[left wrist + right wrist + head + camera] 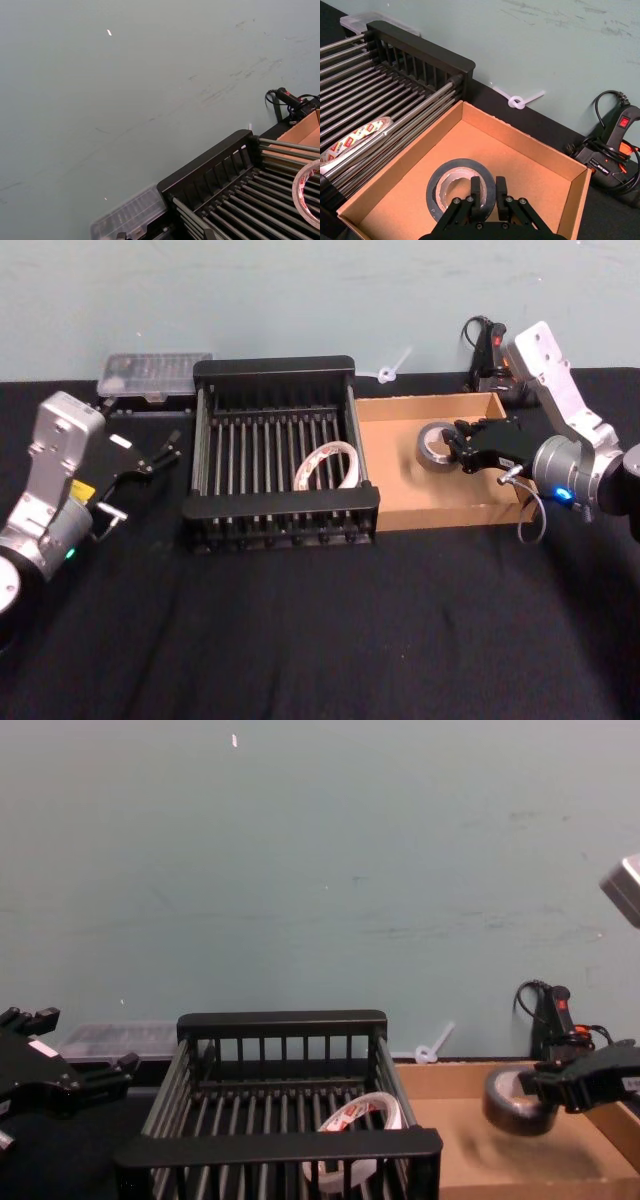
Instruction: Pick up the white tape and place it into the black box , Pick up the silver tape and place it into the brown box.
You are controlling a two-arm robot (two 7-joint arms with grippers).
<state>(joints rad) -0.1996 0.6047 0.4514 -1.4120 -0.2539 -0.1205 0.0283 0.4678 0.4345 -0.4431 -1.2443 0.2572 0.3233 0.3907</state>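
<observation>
Now the right end effector (pixel 487 192) is over the brown box (pixel 395 510), its fingers clamped on the wall of the silver tape (pixel 461 189), one inside the core and one outside. From the chest view the roll hangs just above the cardboard floor, near the middle of the box, so I judge this to be the placing step, nearly finished. To do it well, I would lower the roll until it sits flat on the floor, then part the fingers fully and lift straight up so the inner finger does not drag the roll along. The white tape (pixel 325 465) already leans on the bars inside the black box (pixel 280 502), near its right wall. The left end effector (pixel 140 462) hovers over the worktop's left edge, fingers apart, holding nothing.
</observation>
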